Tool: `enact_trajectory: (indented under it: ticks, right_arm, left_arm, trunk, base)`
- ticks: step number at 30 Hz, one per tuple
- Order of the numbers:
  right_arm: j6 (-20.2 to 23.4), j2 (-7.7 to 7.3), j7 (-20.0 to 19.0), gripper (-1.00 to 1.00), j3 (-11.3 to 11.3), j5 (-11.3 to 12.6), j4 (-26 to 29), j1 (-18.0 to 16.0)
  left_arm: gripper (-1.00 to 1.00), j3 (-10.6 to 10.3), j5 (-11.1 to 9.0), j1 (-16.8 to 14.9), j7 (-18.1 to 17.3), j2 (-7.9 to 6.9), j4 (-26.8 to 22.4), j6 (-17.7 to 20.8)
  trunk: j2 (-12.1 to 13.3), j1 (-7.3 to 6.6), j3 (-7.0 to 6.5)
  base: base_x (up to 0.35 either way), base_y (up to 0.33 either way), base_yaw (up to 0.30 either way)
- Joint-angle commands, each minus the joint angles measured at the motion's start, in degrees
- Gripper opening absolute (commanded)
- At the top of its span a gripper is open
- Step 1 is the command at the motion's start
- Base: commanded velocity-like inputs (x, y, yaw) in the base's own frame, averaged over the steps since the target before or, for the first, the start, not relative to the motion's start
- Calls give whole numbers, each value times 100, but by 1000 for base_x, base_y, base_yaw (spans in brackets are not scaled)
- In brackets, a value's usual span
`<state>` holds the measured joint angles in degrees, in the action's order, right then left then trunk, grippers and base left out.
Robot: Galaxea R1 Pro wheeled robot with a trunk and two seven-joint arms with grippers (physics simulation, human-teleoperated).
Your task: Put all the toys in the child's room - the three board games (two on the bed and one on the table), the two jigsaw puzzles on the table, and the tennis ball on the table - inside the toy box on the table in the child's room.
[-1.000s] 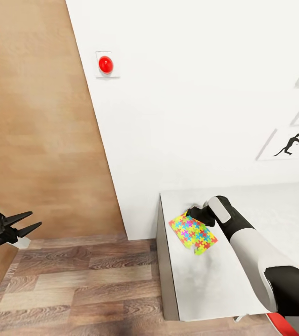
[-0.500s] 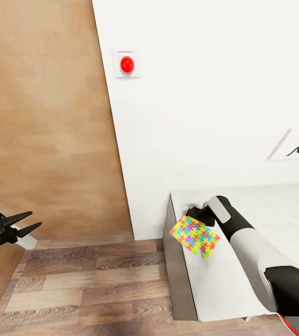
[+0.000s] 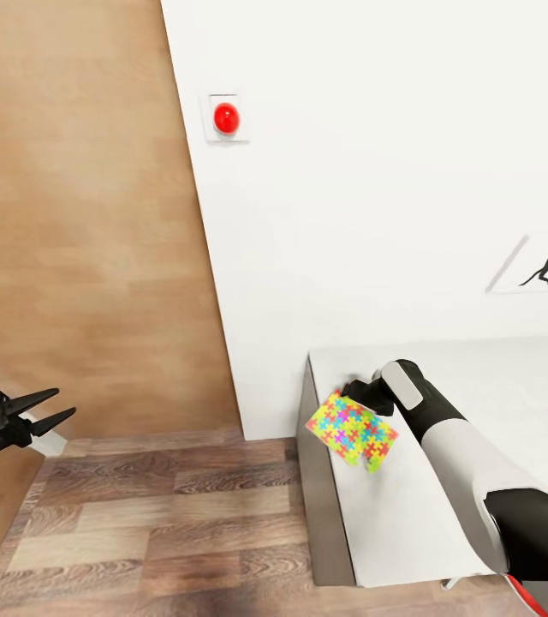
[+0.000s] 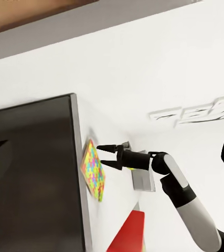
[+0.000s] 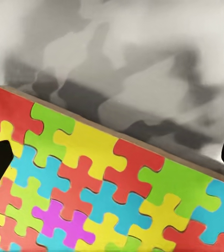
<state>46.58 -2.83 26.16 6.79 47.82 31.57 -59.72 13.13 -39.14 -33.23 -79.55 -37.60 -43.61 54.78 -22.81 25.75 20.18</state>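
White wall and marbled table [image 3: 411, 523] frame the scene: the jigsaw puzzle [image 3: 352, 430] lies tilted over the table's end, with the right gripper [image 3: 361, 396] open at its 1 o'clock corner. Left gripper [image 3: 38, 410], at 9 o'clock, idles with fingers parted. Advice: get the right fingers around the puzzle and grip it, then carry it level until the toy box comes in sight.

Bench [image 3: 411, 523] ahead of me, pale marbled top with grey smoky veins, its near end dropping off as a darker grey side panel. It stands against the white wall [image 3: 377, 188] on the wood-plank floor [image 3: 163, 523]. The puzzle [image 3: 352, 431] sits over the bench's corner, tilted, resting on the surface as far as I can tell.
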Motion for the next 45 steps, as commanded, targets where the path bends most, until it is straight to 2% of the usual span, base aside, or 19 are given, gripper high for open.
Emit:
enact_trajectory:
  ticks: [1, 10, 28, 33, 40, 45]
  right_arm:
    - [9, -7, 50, 100, 42, 61, 8, -5]
    - [9, -8, 52, 100, 42, 61, 8, -5]
    - [1, -15, 48, 100, 31, 56, 60, -5]
    - [4, -18, 54, 100, 26, 58, 509, -1]
    - [48, -73, 65, 100, 8, 69, 1463, 6]
    - [104, -131, 66, 100, -4, 105, 1991, 207]
  left_arm:
    - [100, -3, -15, -4, -9, -2, 2, 59]
    - [100, -4, -15, -5, -8, -2, -2, 60]
    - [100, -4, -15, -3, -8, 0, 0, 60]
    - [100, -10, -15, -3, -8, 6, 0, 59]
    - [100, -12, -15, -2, -8, 7, 0, 59]
    - [100, -12, -15, -3, -8, 12, -2, 59]
  trunk:
    - [-11, 3, 10]
    - [-11, 3, 10]
    - [-11, 3, -24]
    - [-11, 3, -64]
    - [-11, 3, -121]
    - [-11, 3, -162]
  base:
    - [-2, 153, 0]
    - [-52, 90, 0]
    - [-54, -24, -36]
    - [0, 0, -155]
    - [0, 0, -163]
    - [0, 0, -166]
